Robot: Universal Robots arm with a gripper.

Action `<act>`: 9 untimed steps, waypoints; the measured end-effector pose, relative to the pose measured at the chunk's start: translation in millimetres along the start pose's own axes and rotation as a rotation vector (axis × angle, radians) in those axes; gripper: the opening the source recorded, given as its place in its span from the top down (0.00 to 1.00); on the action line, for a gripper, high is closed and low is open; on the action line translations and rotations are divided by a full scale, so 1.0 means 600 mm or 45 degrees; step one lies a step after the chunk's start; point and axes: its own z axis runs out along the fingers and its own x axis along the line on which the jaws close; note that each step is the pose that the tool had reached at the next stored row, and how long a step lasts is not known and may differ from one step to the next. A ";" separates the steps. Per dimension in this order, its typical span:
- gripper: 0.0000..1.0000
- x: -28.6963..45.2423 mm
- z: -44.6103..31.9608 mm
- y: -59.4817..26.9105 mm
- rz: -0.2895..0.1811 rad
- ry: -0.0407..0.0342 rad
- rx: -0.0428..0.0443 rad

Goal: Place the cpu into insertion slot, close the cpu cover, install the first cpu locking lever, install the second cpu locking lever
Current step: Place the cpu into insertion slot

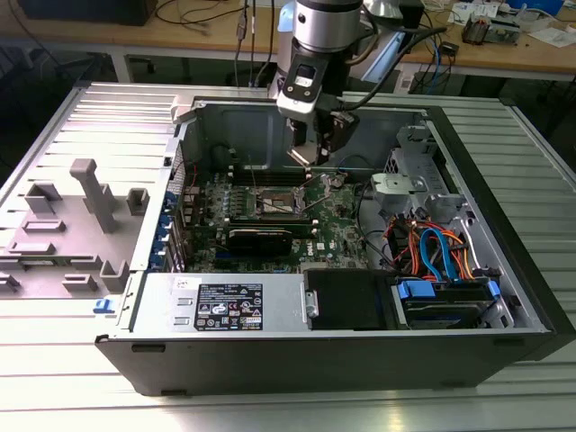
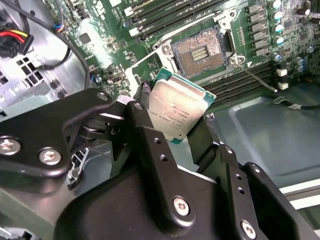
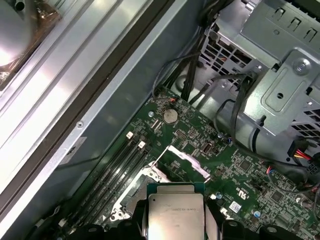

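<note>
Between the fingers [image 2: 154,144] of the gripper [image 2: 175,114], closed on opposite edges, sits the cpu [image 2: 178,111]: a flat square chip with a dull silver-grey lid on a green rim, held tilted. Beyond the fingertips, clear of the chip, the slot [image 2: 200,50] lies uncovered, its dark contact field exposed.

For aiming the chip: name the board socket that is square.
The insertion slot: square, dark, silver-rimmed. The memory slots beside it are long, narrow. The gripper holds the cpu.
</note>
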 end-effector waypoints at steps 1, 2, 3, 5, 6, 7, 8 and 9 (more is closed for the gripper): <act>0.45 0.000 0.000 0.000 0.001 -0.0006 0.000; 0.45 0.000 0.000 0.000 0.001 -0.0007 0.001; 0.45 0.000 0.000 0.000 0.006 -0.0009 0.000; 0.45 -0.001 0.000 -0.001 0.006 -0.0009 0.000; 0.45 -0.001 0.000 -0.001 0.006 -0.0009 0.000; 0.45 -0.001 0.000 -0.001 0.006 -0.0009 0.000; 0.45 -0.001 0.000 -0.001 0.006 -0.0009 0.000; 0.45 -0.001 0.000 -0.001 0.005 -0.0009 0.000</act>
